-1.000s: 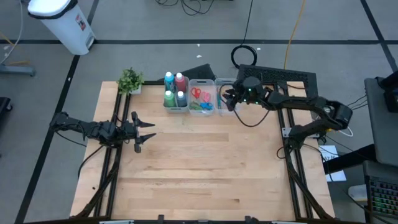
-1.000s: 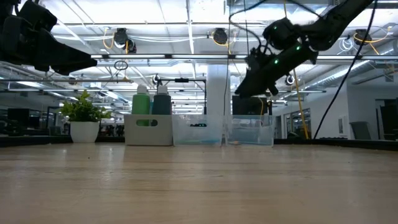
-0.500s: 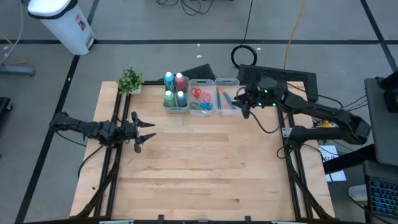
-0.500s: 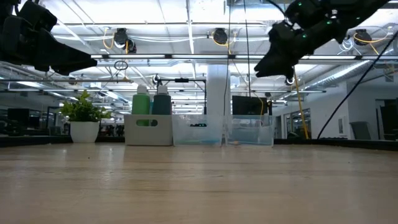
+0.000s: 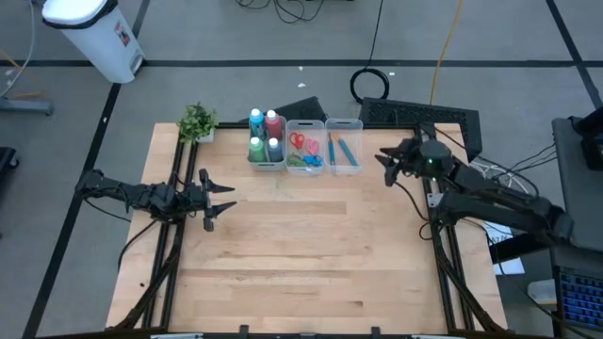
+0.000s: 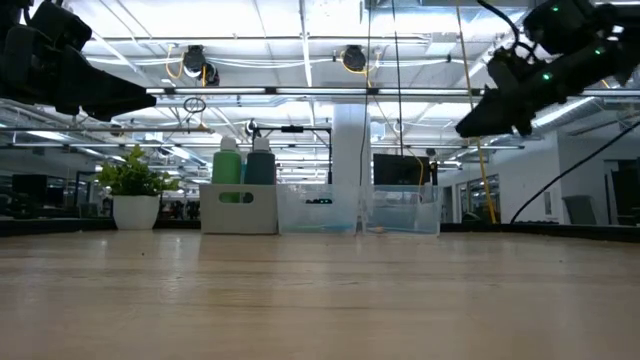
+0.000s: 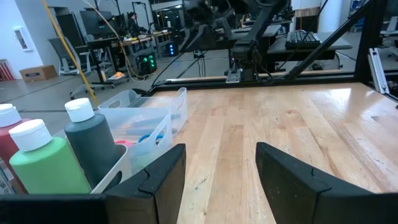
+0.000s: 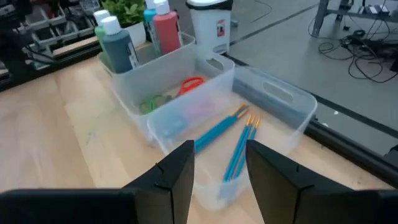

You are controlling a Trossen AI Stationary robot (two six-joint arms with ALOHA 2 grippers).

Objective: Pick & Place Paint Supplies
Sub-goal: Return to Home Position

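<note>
Four paint bottles stand in the left opaque bin (image 5: pixel 268 141): blue (image 5: pixel 255 120), pink-red (image 5: pixel 273 120), green (image 5: pixel 255 148) and dark grey (image 5: pixel 274 149). Scissors (image 5: pixel 303 147) lie in the middle bin, and blue, orange-tipped brushes (image 5: pixel 340 148) lie in the right bin. My right gripper (image 5: pixel 384 166) hangs open above the table, right of the brush bin; its wrist view (image 8: pixel 217 165) looks down on the brushes (image 8: pixel 239 146). My left gripper (image 5: pixel 222 200) is open over the table's left part, holding nothing, with the green bottle (image 7: pixel 46 162) and the dark bottle (image 7: pixel 93 143) in its wrist view.
A small potted plant (image 5: pixel 198 121) stands at the far left corner of the table. The three bins sit in a row along the far edge. A bare wooden tabletop (image 5: pixel 301 254) stretches from the bins to the near edge.
My right gripper has drawn back from above the brush bin toward the table's right edge, rising a little on the way. The brushes in that bin, covered by the gripper before, now show. My left arm has kept still.
</note>
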